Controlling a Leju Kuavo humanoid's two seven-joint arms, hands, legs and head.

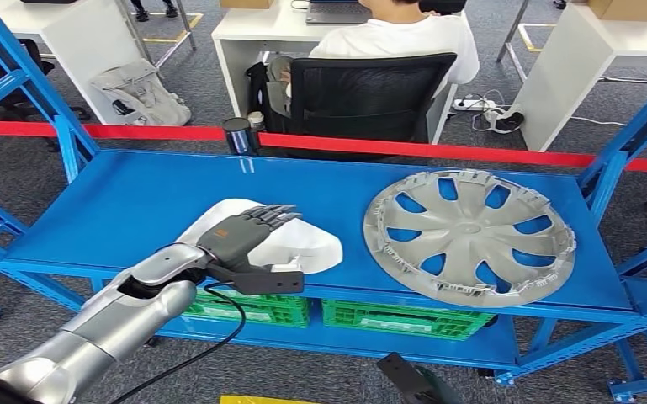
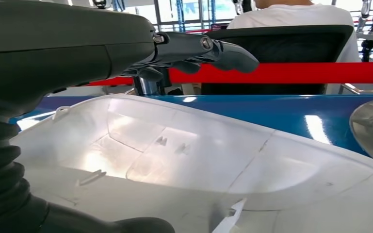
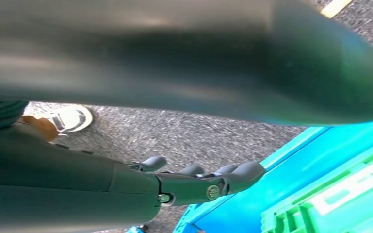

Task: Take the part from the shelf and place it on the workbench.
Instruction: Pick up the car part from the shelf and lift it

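Two parts lie on the blue shelf (image 1: 135, 202): a white moulded part (image 1: 303, 244) and, well apart from it toward the robot's right, a grey wheel cover (image 1: 469, 234) lying flat. The white part sits near the shelf's front edge, hollow side up in the left wrist view, with small clips standing from its inner surface.

Over the white part, the left hand (image 1: 244, 236) reaches in from the silver left arm (image 1: 101, 328). Its dark fingers (image 1: 273, 216) stretch out straight across the top of the white part while the thumb (image 1: 269, 280) lies along the part's front edge; in the left wrist view the fingers (image 2: 208, 51) stand clear above the hollow and the thumb shows in front of it at the bottom of the view, so the hand brackets the part with its fingers apart and no firm grip is visible.

Below the white part, two green crates (image 1: 345, 316) stand side by side on the lower shelf level. Beyond the white part, a red tape barrier (image 1: 437, 150) runs along the shelf's far side, and a person in a white shirt (image 1: 404, 38) sits in a black chair (image 1: 362, 93) behind it.

Far below the white part, the right hand (image 3: 194, 182) hangs near the grey floor (image 3: 174, 136) beside the shelf's blue frame (image 3: 252, 204), its fingers (image 3: 242, 172) loosely extended and holding nothing.
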